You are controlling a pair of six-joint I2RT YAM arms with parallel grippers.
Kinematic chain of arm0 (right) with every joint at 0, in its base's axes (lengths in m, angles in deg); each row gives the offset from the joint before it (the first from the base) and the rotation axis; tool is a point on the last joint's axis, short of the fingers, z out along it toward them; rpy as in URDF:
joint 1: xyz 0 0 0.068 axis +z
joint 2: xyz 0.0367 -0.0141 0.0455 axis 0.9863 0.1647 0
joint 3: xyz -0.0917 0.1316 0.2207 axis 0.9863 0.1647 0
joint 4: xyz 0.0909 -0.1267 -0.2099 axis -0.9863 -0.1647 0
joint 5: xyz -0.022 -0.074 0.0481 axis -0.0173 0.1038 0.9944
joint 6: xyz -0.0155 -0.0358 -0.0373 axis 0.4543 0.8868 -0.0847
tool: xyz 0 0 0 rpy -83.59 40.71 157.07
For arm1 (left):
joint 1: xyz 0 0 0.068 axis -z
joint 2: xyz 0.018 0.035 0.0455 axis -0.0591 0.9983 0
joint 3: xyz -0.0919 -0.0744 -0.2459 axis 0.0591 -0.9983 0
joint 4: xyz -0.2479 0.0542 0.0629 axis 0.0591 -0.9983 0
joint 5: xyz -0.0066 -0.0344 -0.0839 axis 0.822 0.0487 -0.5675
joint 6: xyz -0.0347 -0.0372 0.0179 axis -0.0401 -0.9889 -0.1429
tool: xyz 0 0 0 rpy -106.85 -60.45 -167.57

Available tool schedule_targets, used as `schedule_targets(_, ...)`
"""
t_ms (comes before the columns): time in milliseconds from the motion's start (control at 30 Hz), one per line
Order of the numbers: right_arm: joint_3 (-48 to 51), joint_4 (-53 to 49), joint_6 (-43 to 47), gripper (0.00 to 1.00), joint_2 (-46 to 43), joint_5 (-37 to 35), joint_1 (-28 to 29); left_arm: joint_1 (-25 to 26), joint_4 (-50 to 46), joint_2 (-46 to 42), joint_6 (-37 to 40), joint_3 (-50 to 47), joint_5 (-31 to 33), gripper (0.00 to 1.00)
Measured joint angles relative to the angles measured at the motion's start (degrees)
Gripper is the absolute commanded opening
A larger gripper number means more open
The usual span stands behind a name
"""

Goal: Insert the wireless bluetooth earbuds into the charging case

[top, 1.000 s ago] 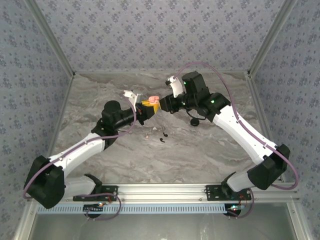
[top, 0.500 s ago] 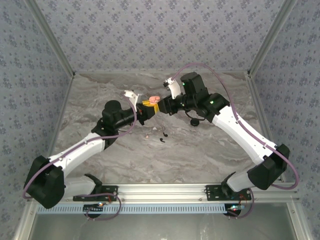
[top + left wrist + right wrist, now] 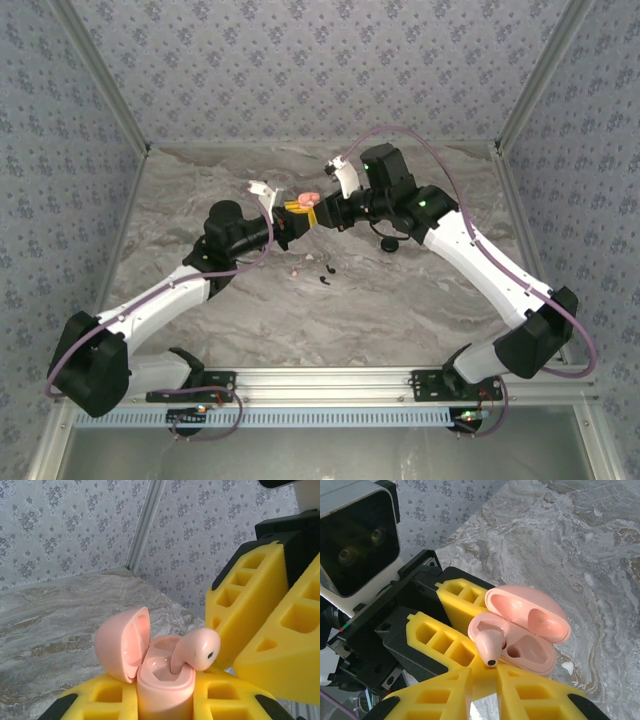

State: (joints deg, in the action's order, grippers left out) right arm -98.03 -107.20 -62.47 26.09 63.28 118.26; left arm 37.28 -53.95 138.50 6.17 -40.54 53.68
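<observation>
A pink charging case (image 3: 165, 690) stands upright with its lid (image 3: 117, 645) swung open, and my left gripper (image 3: 165, 707) is shut on its body. One pink earbud (image 3: 200, 647) sits stem-down in the case's left-hand well, head sticking out. The other well (image 3: 527, 647) is bare. My right gripper (image 3: 484, 672) faces the case (image 3: 535, 655) with its jaws a little apart and nothing between them; its tips are right at the earbud (image 3: 490, 647). In the top view both grippers meet above the middle of the table around the case (image 3: 308, 197). A second earbud lies on the table in front of the grippers.
Tiny black hook-shaped pieces (image 3: 326, 273) lie on the marble table (image 3: 400, 310) in front of the grippers. A small black round piece (image 3: 390, 245) lies under the right arm. Patterned walls close in the back and both sides.
The right gripper has shifted slightly left, closer to the case. The left arm has stayed put with the case.
</observation>
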Motion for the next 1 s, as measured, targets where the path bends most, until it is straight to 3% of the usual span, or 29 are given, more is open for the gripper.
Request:
schedule_targets(567,-2.80,-2.97,1.92,0.19,1.62,1.86,-0.13,-0.13,-0.24,0.00,0.92,0.00,-0.46,0.07)
schedule_targets(1000,-3.26,-3.15,1.92,0.21,1.05,-5.31,2.05,0.55,-2.54,-1.33,2.16,0.00,3.06,0.07)
